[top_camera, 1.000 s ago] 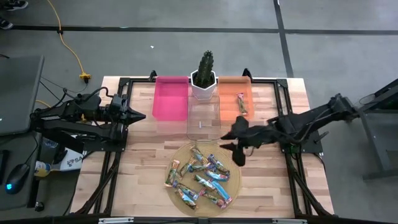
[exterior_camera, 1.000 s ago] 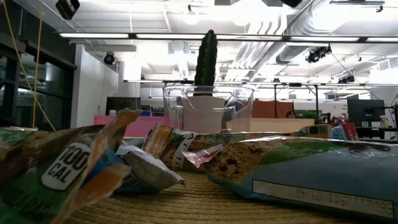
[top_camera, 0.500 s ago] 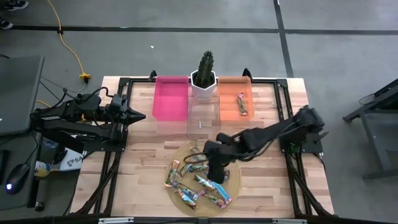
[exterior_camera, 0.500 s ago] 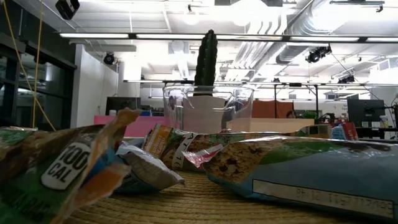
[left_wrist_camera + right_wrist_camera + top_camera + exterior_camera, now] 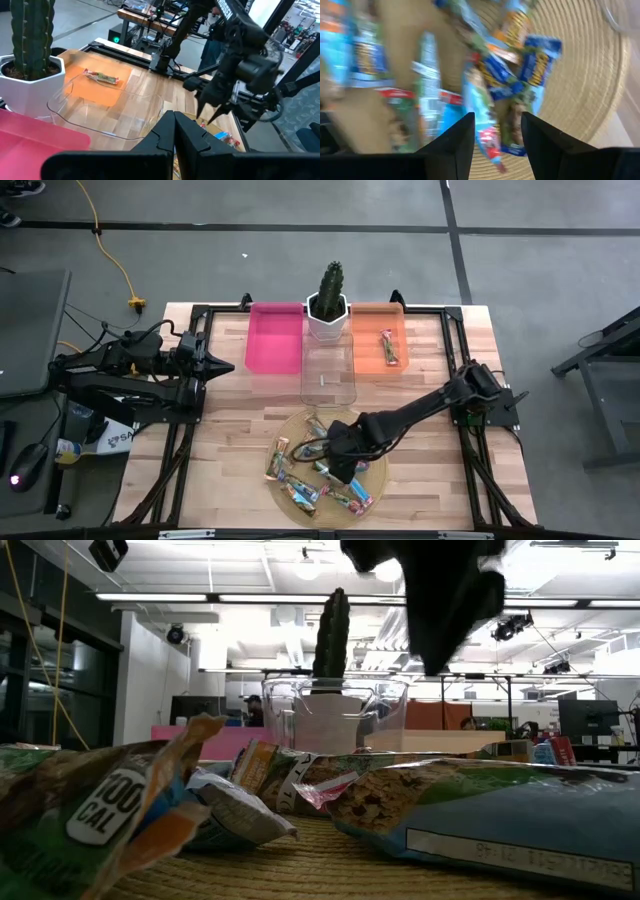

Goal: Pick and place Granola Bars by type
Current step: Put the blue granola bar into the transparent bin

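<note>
Right gripper point(image 5: 335, 463), fingers parted, above the Granola Bars point(image 5: 322, 464) mid-tray point(image 5: 381, 468); we judge them light, crinkly, slippery, best pinched across the middle; left gripper point(image 5: 222, 366), closed, at the bench's left edge

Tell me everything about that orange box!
The orange bin is a shallow opaque plastic rectangle at the table's far edge, right beside the white cactus pot. It sits flat and open on top. One granola bar lies inside it. Neither claw is near it.
</note>
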Robot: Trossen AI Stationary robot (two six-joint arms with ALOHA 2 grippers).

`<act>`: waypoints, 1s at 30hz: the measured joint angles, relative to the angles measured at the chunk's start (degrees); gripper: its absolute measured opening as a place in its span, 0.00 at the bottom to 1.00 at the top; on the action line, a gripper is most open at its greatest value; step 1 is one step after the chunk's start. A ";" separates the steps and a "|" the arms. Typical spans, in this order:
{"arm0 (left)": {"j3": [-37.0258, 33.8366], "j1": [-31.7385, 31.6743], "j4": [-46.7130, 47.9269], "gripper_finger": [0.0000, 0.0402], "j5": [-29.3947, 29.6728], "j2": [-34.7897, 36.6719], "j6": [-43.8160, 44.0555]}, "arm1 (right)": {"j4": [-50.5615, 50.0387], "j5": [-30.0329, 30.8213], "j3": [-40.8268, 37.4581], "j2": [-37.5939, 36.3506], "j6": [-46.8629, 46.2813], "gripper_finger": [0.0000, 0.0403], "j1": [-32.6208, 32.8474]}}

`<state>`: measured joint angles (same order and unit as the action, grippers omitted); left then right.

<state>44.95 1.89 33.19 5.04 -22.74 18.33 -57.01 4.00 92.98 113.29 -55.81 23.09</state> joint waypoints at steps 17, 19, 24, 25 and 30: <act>0.00 0.01 1.39 0.00 0.04 -0.01 0.00 | 8.14 -2.95 -12.37 0.03 -5.31 0.36 -1.45; 0.00 0.02 1.70 0.00 0.02 0.00 0.00 | 9.56 -2.88 -12.63 0.03 -5.07 0.38 -1.89; 0.00 0.00 1.73 0.00 0.02 -0.01 0.00 | 13.05 -2.41 -14.64 -0.01 -4.79 0.43 -2.55; 0.00 0.00 1.73 0.00 0.02 -0.01 0.00 | 13.58 -2.42 -15.12 -0.01 -4.81 0.44 -2.57; 0.00 0.01 1.73 0.00 0.02 -0.02 -0.01 | 14.83 -2.36 -17.58 -0.01 -5.72 0.48 -2.56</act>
<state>44.95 1.90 34.92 5.06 -22.76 18.32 -42.18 1.64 75.40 113.27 -61.53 20.53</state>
